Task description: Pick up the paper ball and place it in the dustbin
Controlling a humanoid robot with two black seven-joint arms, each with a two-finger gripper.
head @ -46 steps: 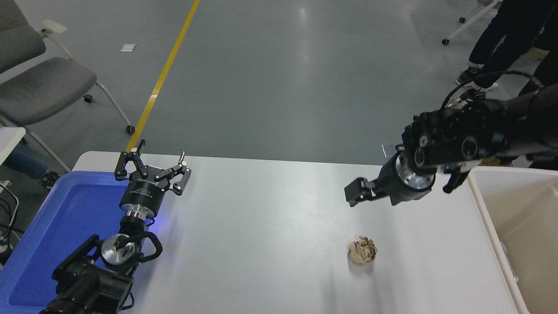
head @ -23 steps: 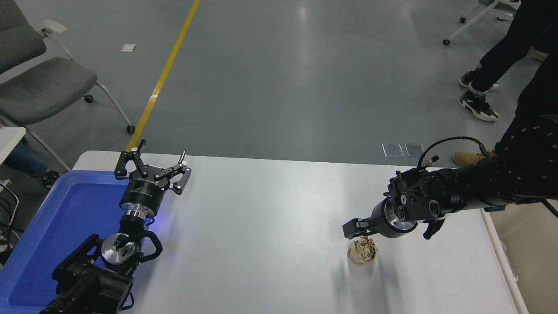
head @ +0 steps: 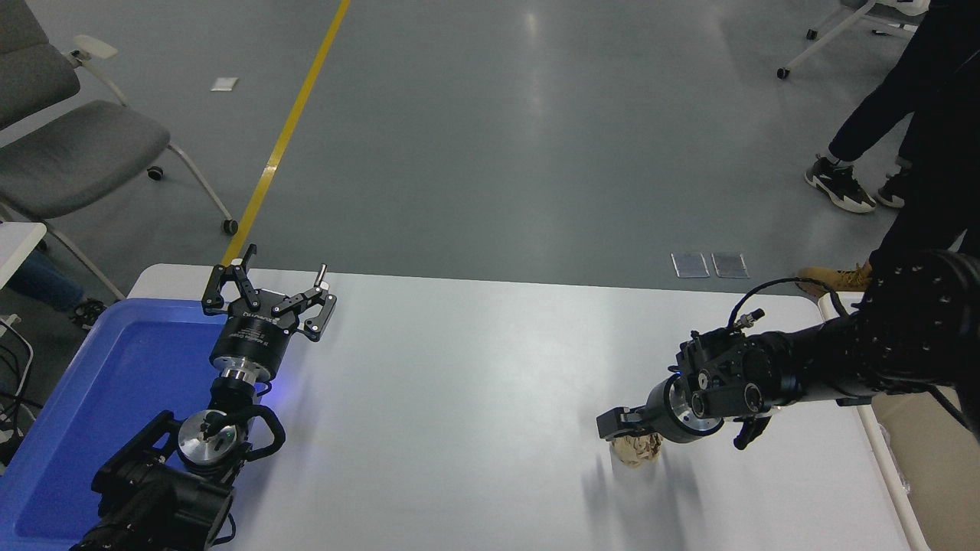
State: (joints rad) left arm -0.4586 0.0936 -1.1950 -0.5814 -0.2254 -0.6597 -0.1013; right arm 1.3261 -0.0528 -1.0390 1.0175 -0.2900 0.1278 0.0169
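The white table (head: 459,398) is smooth and slightly glossy, with soft shadows under the arms. Beyond its far edge lies a grey polished floor (head: 498,138) crossed by a yellow line (head: 287,130) that runs toward the table's far left corner. A grey chair (head: 69,153) on castors stands at the upper left, and a person's legs (head: 903,99) in dark trousers show at the upper right.

A blue tray (head: 99,390) lies along the table's left edge. The left arm is parked over it at the lower left, and the left gripper (head: 268,295) sits near the far left corner with its fingers spread wide, holding nothing.

The right arm reaches in from the right edge, low over the table. The right gripper (head: 629,430) is down on the paper ball (head: 639,451), which rests on the table in the right half, toward the near edge. Only 1 finger shows clearly, at the ball's left upper side; I cannot tell how far the fingers are parted or whether they grip the ball.

The dustbin (head: 880,451) stands just off the table's right edge, only its pale rim and a bit of beige wall showing. The broad middle of the table, between the 2 arms, is bare white surface.
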